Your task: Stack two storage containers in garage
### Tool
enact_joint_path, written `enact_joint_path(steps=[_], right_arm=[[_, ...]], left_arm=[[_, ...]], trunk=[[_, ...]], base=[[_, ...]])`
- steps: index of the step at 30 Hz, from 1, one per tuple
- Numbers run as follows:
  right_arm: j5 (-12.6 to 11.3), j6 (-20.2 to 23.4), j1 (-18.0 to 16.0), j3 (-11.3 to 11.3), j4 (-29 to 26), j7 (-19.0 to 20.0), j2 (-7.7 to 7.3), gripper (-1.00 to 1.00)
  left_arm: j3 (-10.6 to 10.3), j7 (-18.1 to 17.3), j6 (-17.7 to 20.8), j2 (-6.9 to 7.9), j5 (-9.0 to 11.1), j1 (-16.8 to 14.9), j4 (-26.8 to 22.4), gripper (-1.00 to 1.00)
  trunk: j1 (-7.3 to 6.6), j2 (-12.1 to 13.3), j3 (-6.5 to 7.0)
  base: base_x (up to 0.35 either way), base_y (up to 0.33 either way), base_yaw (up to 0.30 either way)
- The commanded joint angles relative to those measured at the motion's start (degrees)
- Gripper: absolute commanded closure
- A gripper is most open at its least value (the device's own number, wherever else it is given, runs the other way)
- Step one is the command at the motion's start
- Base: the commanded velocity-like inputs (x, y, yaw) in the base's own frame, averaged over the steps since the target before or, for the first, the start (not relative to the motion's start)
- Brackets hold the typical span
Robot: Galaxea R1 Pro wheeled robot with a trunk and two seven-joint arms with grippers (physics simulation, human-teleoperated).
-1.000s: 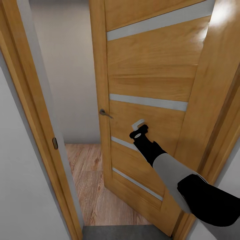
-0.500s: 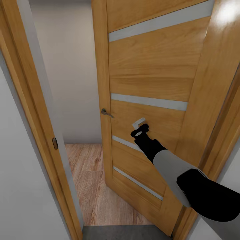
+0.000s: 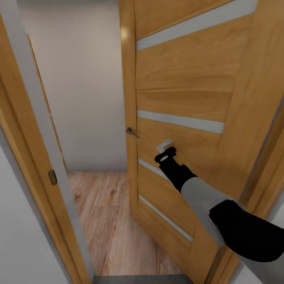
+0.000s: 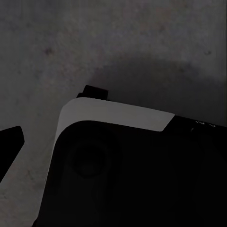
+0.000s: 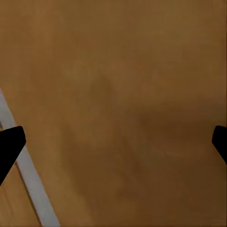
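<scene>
An orange-wood door (image 3: 177, 98) with pale glass slits (image 3: 179, 120) was seen from the head view, standing ajar inside its wooden frame (image 3: 29, 130). The right arm (image 3: 205, 197) was stretched toward the door panel, and the right gripper (image 3: 165, 146) was placed against the wood, just above one of the lower slits and to the right of the grey door handle (image 3: 132, 132). In the right wrist view the two dark fingertips (image 5: 9, 146) were found at the opposite edges of the picture, so the jaws were spread wide, and nothing was held between them; only the door's wood surface and a piece of one slit (image 5: 28, 175) were seen ahead. Whether the fingertips really touched the door could not be told with certainty, because the contact place was small in the head view.

In the left wrist view one dark fingertip (image 4: 9, 142) of the left gripper was seen at the edge, above the dull dark-grey floor (image 4: 118, 33), beside a black and white part of the robot's own body (image 4: 132, 175). How far this gripper was opened could not be told.

Through the gap of the door, a light wood plank floor (image 3: 106, 221) and a plain white wall (image 3: 83, 86) were visible. A narrow strip of the grey floor (image 3: 142, 279) was seen at the threshold.
</scene>
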Motion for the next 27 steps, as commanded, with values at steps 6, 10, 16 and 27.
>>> enact_joint_path(steps=[6,10,16,27], right_arm=[[1.17,0.55,-0.07,0.37,-0.09,-0.31,0.0,-1.0],[1.17,0.52,-0.07,0.37,-0.09,-0.31,0.0,-1.0],[1.17,0.51,-0.07,0.44,-0.09,-0.31,0.0,-1.0],[1.17,0.51,-0.07,0.45,-0.09,-0.31,0.0,-1.0]], left_arm=[[0.31,0.03,-0.22,-0.04,0.16,0.0,-0.04,-1.0],[0.31,0.03,-0.33,-0.04,0.17,0.0,-0.03,-1.0],[0.31,0.03,-0.38,-0.04,0.17,0.0,-0.04,-1.0],[0.31,0.03,-0.42,-0.04,0.18,0.0,-0.04,-1.0]], trunk=[[0.03,-0.02,-0.05],[0.03,-0.02,-0.05],[0.03,-0.02,-0.05],[0.03,-0.02,-0.05]], base=[[0.295,-0.101,0.0],[0.299,-0.095,0.0],[0.3,-0.056,0.0],[0.158,-0.004,0.0]])
